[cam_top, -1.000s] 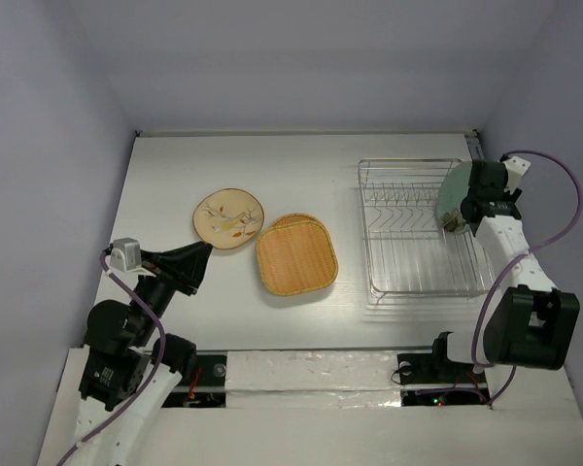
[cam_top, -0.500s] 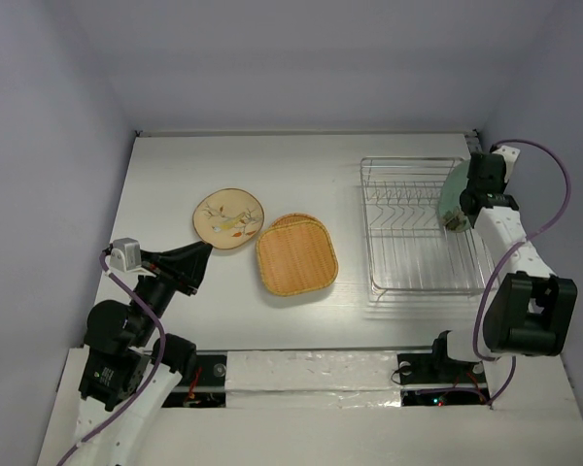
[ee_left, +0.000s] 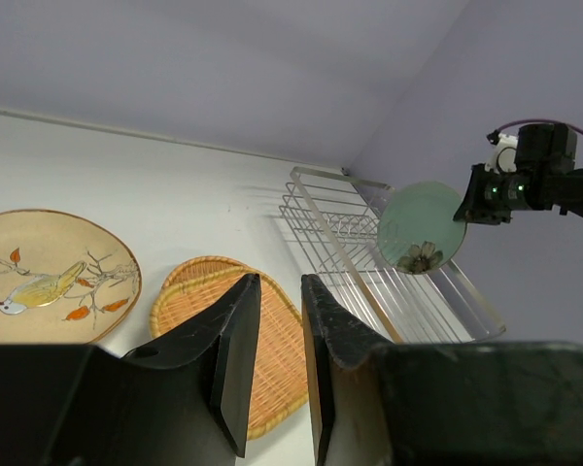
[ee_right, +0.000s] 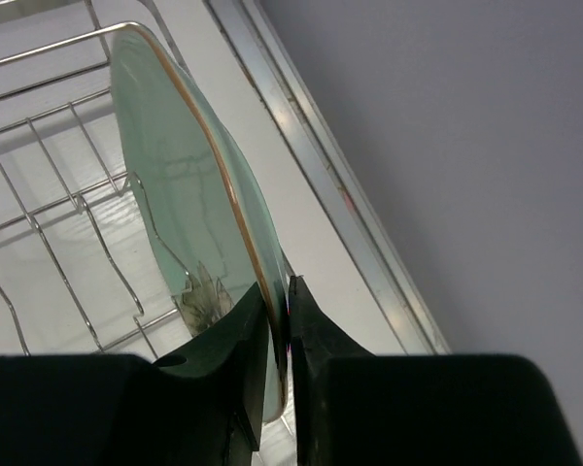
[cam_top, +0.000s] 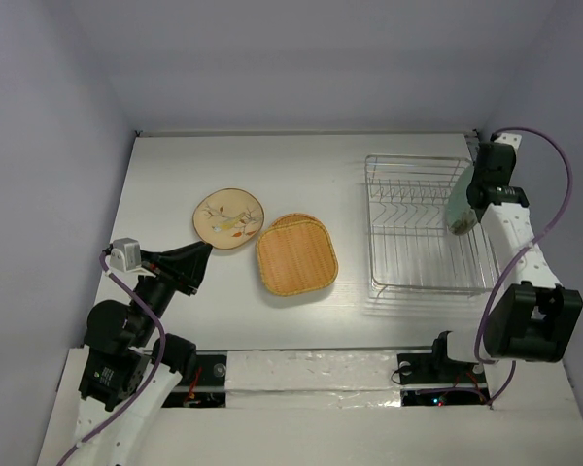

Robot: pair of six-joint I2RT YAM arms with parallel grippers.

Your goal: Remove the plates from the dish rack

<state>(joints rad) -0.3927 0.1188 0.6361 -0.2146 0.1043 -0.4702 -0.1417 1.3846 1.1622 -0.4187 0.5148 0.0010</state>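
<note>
My right gripper [cam_top: 469, 202] is shut on the rim of the pale green plate [cam_top: 458, 207], held on edge in the right side of the silver wire dish rack [cam_top: 423, 228]. In the right wrist view the gripper [ee_right: 278, 291] pinches the plate [ee_right: 180, 204] among the rack wires [ee_right: 49, 204]. The cream leaf-pattern plate [cam_top: 229, 217] and the stacked orange wicker plates [cam_top: 295, 254] lie flat on the table. My left gripper [cam_top: 202, 254] is open and empty, raised at the near left; in its own view the gripper [ee_left: 280, 291] points at the wicker plates [ee_left: 277, 340].
The rack holds no other plates. The table's right edge rail [ee_right: 321, 184] and the right wall run close beside the held plate. The left wrist view also shows the rack [ee_left: 340, 228] and the green plate [ee_left: 421, 228].
My right gripper has shifted the green plate a little to the right and back; the rack shifted slightly right with it. The left arm has not moved.
</note>
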